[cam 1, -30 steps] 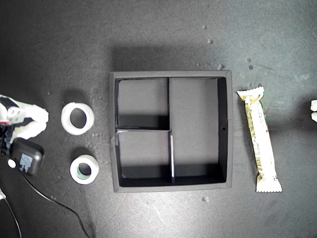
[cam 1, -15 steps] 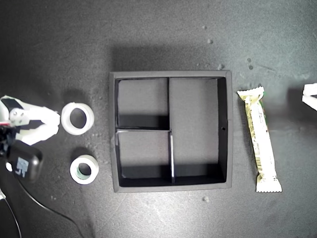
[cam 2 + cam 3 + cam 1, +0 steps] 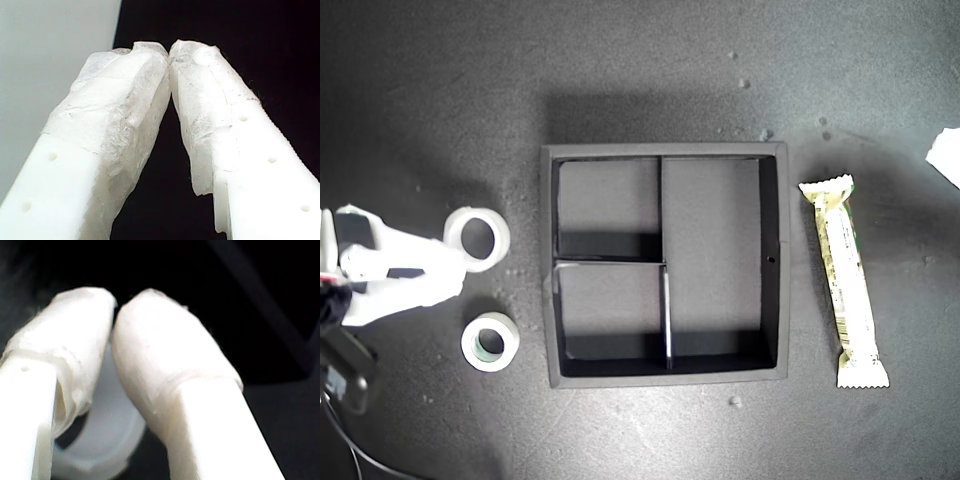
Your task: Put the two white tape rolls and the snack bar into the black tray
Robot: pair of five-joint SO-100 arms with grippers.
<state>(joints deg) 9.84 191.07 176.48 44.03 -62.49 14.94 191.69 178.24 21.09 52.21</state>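
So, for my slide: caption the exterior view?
White claw nears larger white tape ring beside empty square black tray; cream-wrapped snack bar waits.

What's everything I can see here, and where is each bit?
black tray: one, black, three compartments, all empty, middle of the exterior view.
larger tape roll: one, white, toward the exterior view's left of the tray, also below my second hand in its wrist view.
smaller tape roll: one, white with a greenish core, nearer the exterior view's bottom than the larger one.
snack bar: one, cream and pale green, lying to the exterior view's right of the tray.
table: dark grey, speckled with crumbs.
my second hand: white, tips together, at the larger tape roll.
my first hand: white, tips together, nothing between.
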